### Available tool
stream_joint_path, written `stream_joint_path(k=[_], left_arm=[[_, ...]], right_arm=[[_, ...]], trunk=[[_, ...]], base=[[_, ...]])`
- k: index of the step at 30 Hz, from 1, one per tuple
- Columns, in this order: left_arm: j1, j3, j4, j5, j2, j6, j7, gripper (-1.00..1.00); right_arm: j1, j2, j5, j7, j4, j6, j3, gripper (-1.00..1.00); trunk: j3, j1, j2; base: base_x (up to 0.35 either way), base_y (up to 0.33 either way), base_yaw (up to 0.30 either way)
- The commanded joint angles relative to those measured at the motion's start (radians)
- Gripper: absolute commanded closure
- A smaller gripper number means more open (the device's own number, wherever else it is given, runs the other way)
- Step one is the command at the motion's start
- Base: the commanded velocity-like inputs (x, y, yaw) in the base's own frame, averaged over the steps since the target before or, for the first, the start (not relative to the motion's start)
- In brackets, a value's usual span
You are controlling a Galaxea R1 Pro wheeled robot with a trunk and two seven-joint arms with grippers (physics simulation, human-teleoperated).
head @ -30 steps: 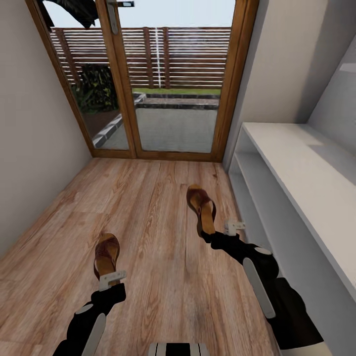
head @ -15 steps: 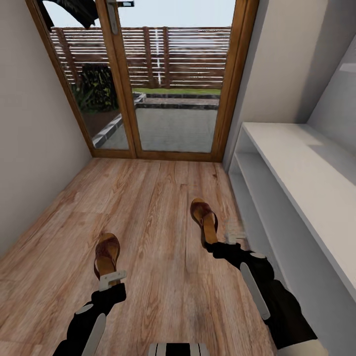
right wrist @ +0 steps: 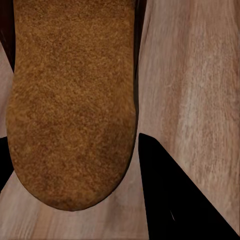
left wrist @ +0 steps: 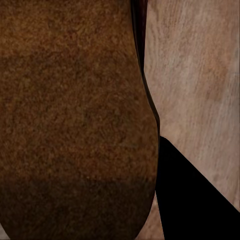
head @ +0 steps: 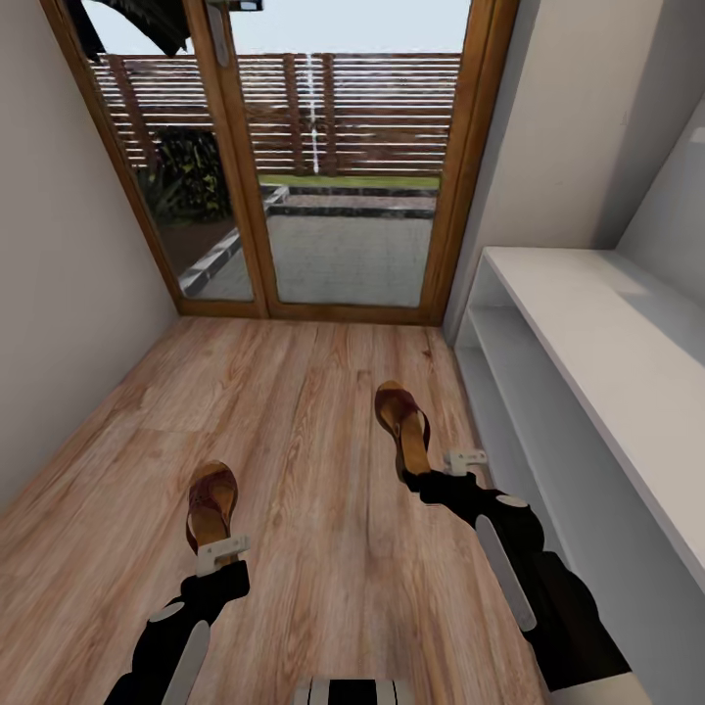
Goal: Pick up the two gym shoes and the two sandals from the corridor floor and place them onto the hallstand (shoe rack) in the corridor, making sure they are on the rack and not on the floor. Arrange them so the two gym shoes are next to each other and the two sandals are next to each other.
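Sandals counted: two. Left sandal [head: 211, 504] held at its heel end by left gripper [head: 221, 554], toe pointing toward the glass door [head: 343, 166]; footbed close up in left wrist view [left wrist: 75, 115]. Right sandal [head: 404, 429] held at its heel by right gripper [head: 443, 472], just beside the hallstand [head: 587, 343]; tan footbed in right wrist view [right wrist: 72, 105]. Both over the corridor floor [head: 294, 392]; contact with planks cannot be told. Both grippers clamped on the heels, finger spacing hidden. Hallstand: one flat top, open shelves beneath, at right wall. Gym shoes counted: zero.
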Motion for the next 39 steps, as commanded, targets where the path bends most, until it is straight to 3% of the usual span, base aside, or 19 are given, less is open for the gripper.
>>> stream_joint_path(k=[1,12,39], left_arm=[[0.0,0.0,0.0,-0.003,0.0,0.001,-0.001,1.0],[0.0,0.001,0.001,-0.002,0.0,0.001,-0.001,1.0],[0.0,0.001,0.013,0.0,0.0,0.001,0.0,1.0]], right_arm=[[0.001,0.0,-0.004,-0.002,-0.002,0.0,0.0,1.0],[0.015,-0.005,-0.005,0.019,-0.068,0.001,-0.003,1.0],[0.012,-0.003,-0.014,0.023,-0.048,-0.003,-0.005,1.0]], trunk=[[0.0,0.0,0.0],[0.0,0.0,0.0],[0.0,0.0,0.0]], base=[[0.311,0.0,0.0],[0.338,0.028,0.0],[0.342,0.072,0.0]])
